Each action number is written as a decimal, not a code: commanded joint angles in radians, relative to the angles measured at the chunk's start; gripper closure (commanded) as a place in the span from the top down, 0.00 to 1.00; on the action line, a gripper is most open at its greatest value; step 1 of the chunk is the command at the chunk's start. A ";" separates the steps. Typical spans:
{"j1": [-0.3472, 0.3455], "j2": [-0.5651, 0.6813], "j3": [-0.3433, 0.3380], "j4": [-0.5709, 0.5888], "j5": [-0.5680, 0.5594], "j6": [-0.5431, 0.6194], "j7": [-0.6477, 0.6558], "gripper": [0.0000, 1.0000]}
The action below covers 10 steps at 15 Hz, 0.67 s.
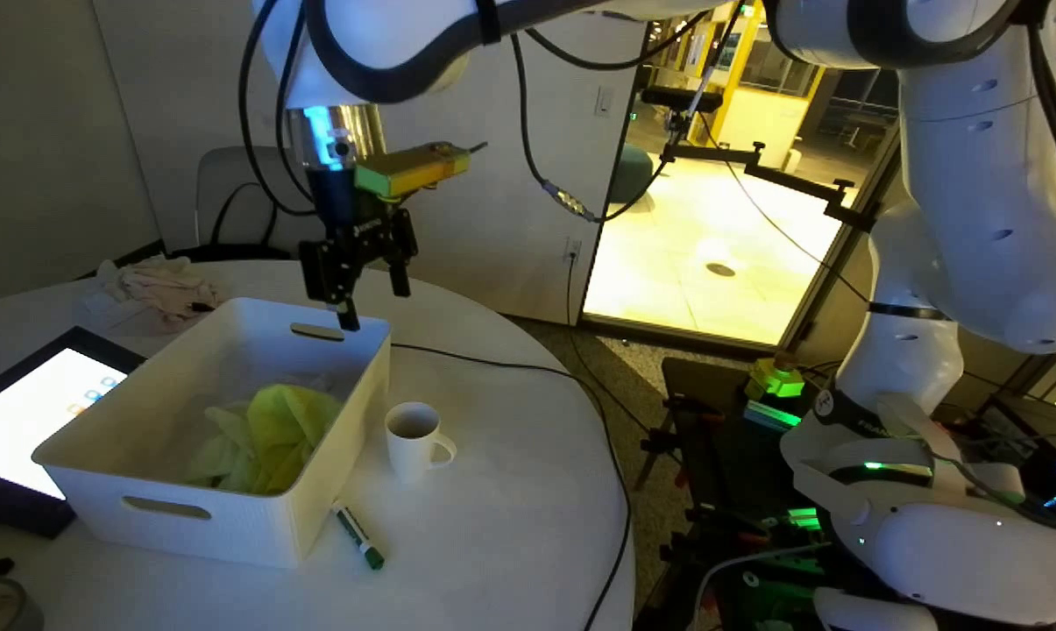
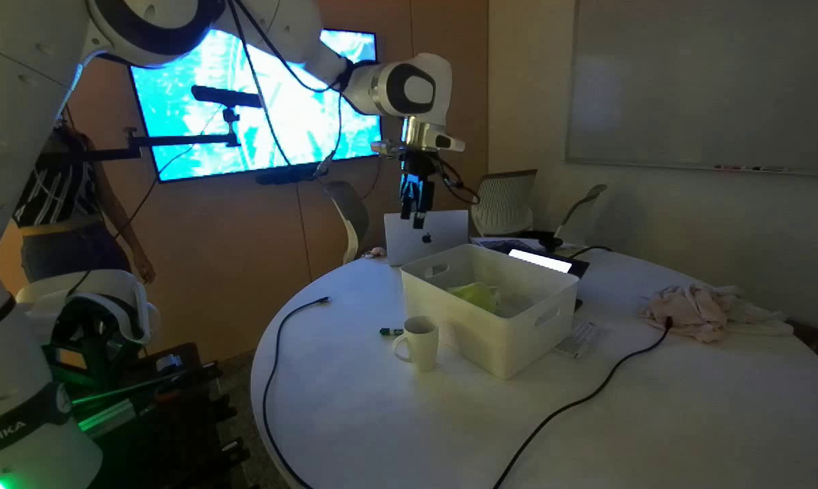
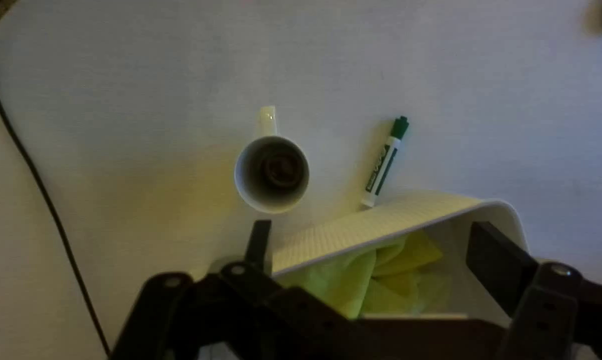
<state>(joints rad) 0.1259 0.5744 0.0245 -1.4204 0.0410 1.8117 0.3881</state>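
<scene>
1 lit screen: bright white within a black frame, at the left edge of an exterior view, on the white table.
Crumpled fabric: pale pink and white, heaped on the table, left side of the frame.
Bin: white, upright on the table, lower left of the frame, a slotted hand-hole in each of 2 end walls.
Yellow-green cloth: rumpled, inside the bin, toward its right wall.
Marker: white barrel, green cap, lying on the table just beside the bin's right wall, cap toward the bottom of the frame; contact cannot be told.
Gripper: black, fingers pointing down, upper left of the frame, higher than the bin's rim and apart from it; jaws spread wide, as the wrist view shows, with nothing held between the 2 fingers.
Mug: white, upright on the table, near the bin's right wall, handle to the right; dark interior seen in the wrist view.
Cable: black, bending across the right of the table to the bottom of the frame.
Arm: white, upper right of the frame, reaching across the top to the gripper.
</scene>
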 commanded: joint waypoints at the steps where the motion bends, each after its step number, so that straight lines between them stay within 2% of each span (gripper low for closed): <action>1: -0.007 -0.101 0.010 -0.241 0.036 0.112 -0.052 1.00; 4: 0.007 -0.101 0.012 -0.328 0.026 0.165 -0.059 1.00; 10: 0.070 -0.036 0.024 -0.368 -0.009 0.237 -0.020 1.00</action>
<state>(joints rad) 0.1599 0.5322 0.0477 -1.7606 0.0528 1.9812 0.3410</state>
